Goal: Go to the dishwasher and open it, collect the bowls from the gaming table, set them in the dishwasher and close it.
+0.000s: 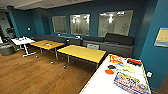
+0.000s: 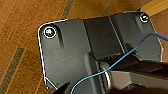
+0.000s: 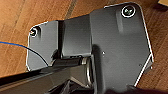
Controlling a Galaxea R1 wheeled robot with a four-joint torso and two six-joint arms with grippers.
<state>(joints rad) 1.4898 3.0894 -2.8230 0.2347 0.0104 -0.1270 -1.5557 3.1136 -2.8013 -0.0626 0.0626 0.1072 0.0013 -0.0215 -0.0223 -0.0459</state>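
The gaming table (image 1: 100, 85), white-topped with a yellowish edge, reaches in from the lower right of the head view. On it lie an orange-red bowl (image 1: 109, 72) and, just behind it, a dark blackish bowl (image 1: 111, 66), among colourful board-game boxes (image 1: 130, 82). The dishwasher is out of view. Both wrist views look down past the robot's dark plate onto brown wooden floor (image 2: 22, 30), and the wooden floor (image 3: 15, 25) shows under the right arm too.
Two yellow-topped low tables (image 1: 82, 53) stand mid-room, with a dark sofa (image 1: 110, 43) along the teal wall behind. A small white table (image 1: 23, 41) is at the left. Open wooden floor (image 1: 37, 75) lies ahead on the left.
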